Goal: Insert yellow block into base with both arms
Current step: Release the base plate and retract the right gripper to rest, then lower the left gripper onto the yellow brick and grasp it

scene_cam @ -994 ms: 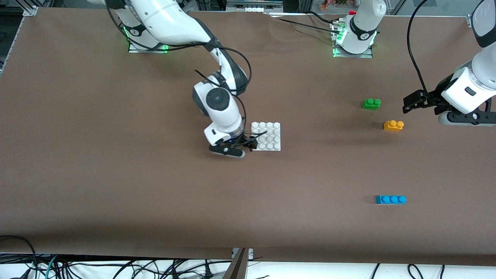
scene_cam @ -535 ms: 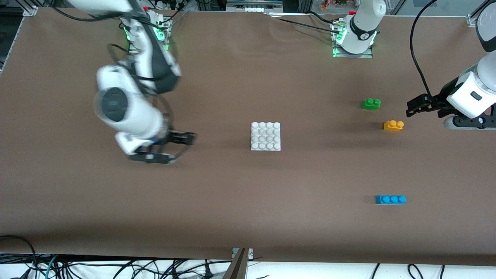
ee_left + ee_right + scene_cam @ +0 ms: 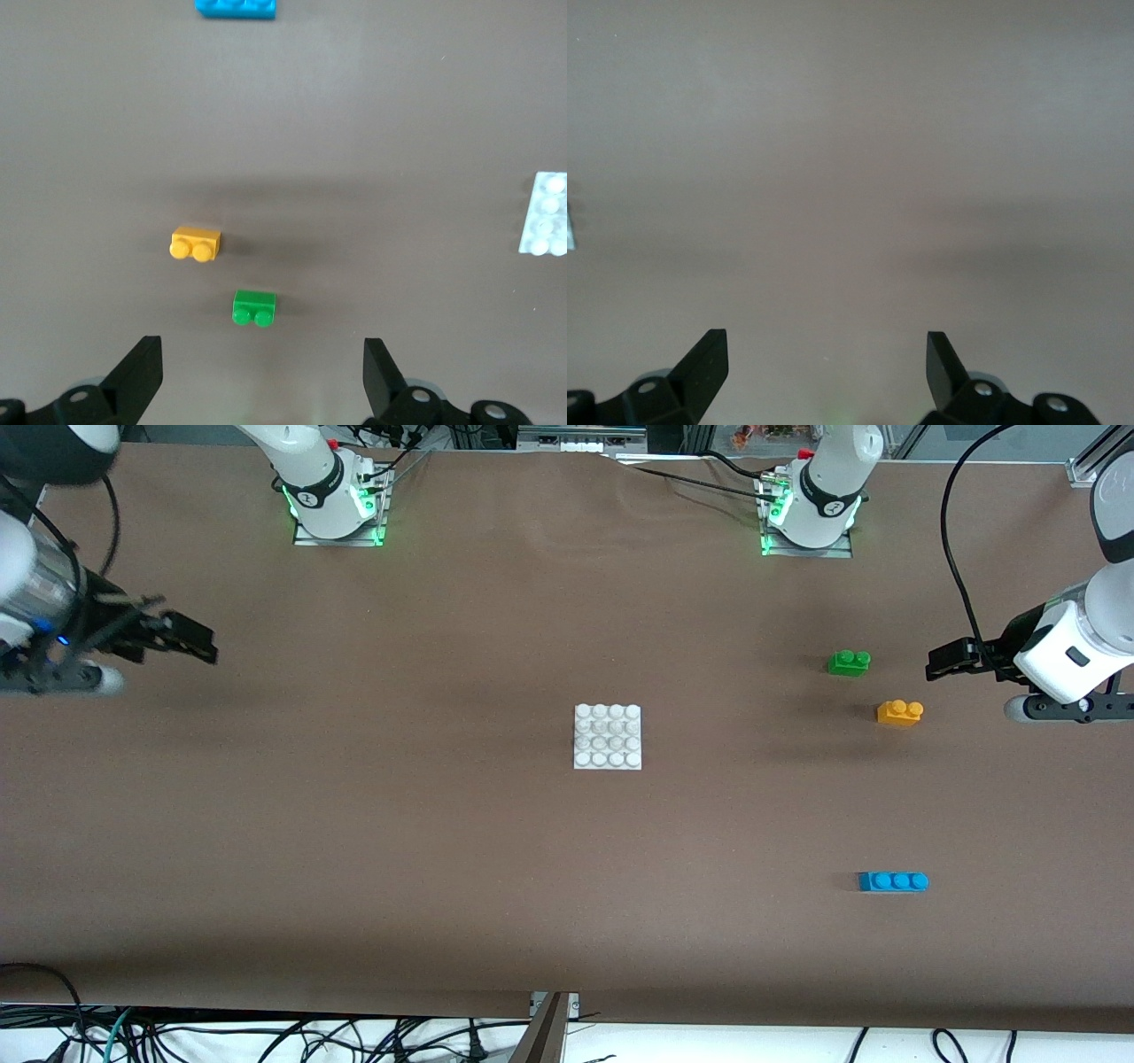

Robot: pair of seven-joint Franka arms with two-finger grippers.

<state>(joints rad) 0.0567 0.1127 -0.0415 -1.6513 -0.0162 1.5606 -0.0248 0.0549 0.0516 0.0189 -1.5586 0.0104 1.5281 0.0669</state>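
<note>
The yellow block (image 3: 899,712) lies on the brown table toward the left arm's end; it also shows in the left wrist view (image 3: 196,244). The white base (image 3: 607,736) lies mid-table, its edge in the left wrist view (image 3: 545,215). My left gripper (image 3: 948,660) is open and empty, up over the table beside the yellow block and the green brick (image 3: 849,662); its own view (image 3: 263,372) shows bare table between the jaws. My right gripper (image 3: 186,640) is open and empty over bare table at the right arm's end; its view (image 3: 827,359) shows table and a sliver of the base.
The green two-stud brick (image 3: 254,307) lies a little farther from the front camera than the yellow block. A blue three-stud brick (image 3: 893,881) lies nearer the front camera, also in the left wrist view (image 3: 236,8). Cables run along the table's front edge.
My right gripper has swung away from the base to the right arm's end of the table. The left gripper shifted only slightly. The blocks and base have not moved.
</note>
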